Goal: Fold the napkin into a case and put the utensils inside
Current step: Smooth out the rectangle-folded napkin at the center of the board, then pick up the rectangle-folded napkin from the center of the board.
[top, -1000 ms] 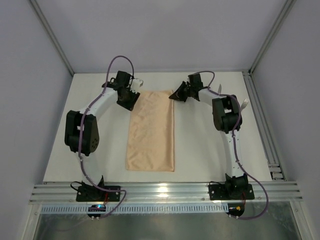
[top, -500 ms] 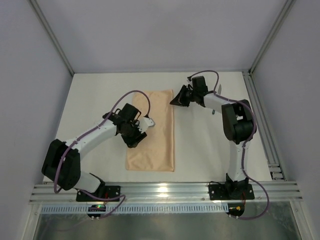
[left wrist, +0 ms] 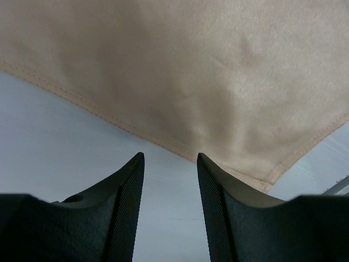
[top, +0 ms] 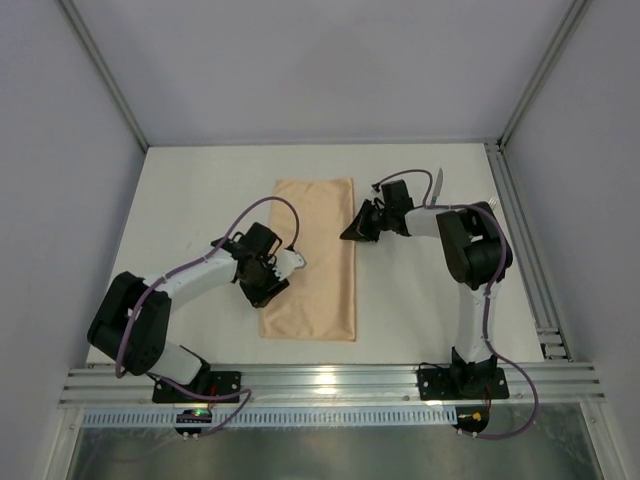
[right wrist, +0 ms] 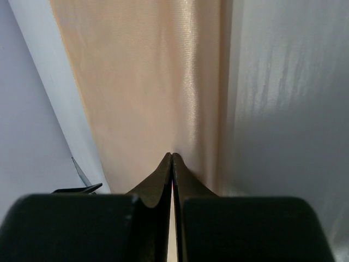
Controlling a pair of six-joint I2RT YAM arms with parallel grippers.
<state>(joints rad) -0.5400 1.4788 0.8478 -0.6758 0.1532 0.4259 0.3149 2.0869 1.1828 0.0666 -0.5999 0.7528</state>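
The peach-orange napkin [top: 312, 255] lies flat on the table, folded into a long narrow strip. My left gripper [top: 268, 288] is open at its left edge. In the left wrist view [left wrist: 170, 158] bare table shows between the jaws, with the hem of the napkin [left wrist: 180, 71] just ahead. My right gripper [top: 351, 232] is shut at the strip's right edge. In the right wrist view its closed tips [right wrist: 172, 156] rest on the napkin [right wrist: 142, 82]. A silver utensil end [top: 437, 184] pokes out behind the right arm. The teal handles are hidden.
The right arm's elbow [top: 470, 245] stands over the table's right side. A metal rail [top: 525, 250] runs along the right edge, and another rail [top: 330, 382] runs along the front. Grey walls enclose the back and sides.
My right gripper slid nearer along the napkin's right edge. My left gripper swung from the far left corner down to the left edge. The napkin shifted slightly right.
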